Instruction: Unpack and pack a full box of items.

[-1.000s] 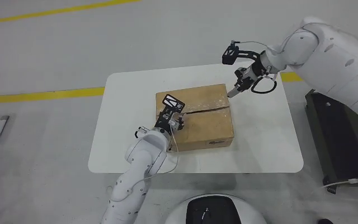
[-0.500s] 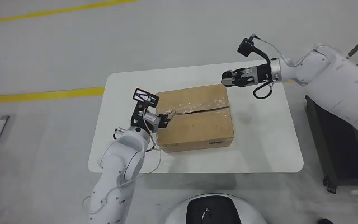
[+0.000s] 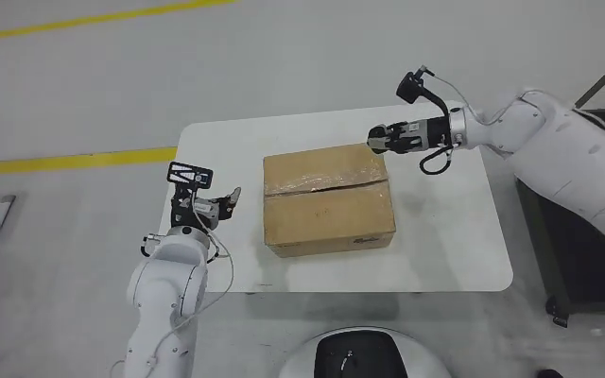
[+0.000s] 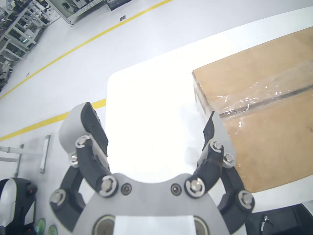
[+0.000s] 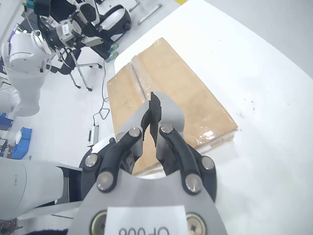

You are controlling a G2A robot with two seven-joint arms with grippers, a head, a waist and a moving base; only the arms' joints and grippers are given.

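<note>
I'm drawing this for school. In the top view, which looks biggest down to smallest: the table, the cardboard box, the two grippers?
1. table
2. cardboard box
3. left gripper and right gripper: both are small and look about alike, so I won't rank them.

A second ago the left tool (image 3: 228, 200) was on top of the box (image 3: 326, 208). It slid off the box's left side and is now out over the left part of the worktop (image 3: 444, 255), apart from the box. The right tool (image 3: 374, 139) was pointing down by the box's far right corner. It has turned flat and now points sideways at that corner.
</note>
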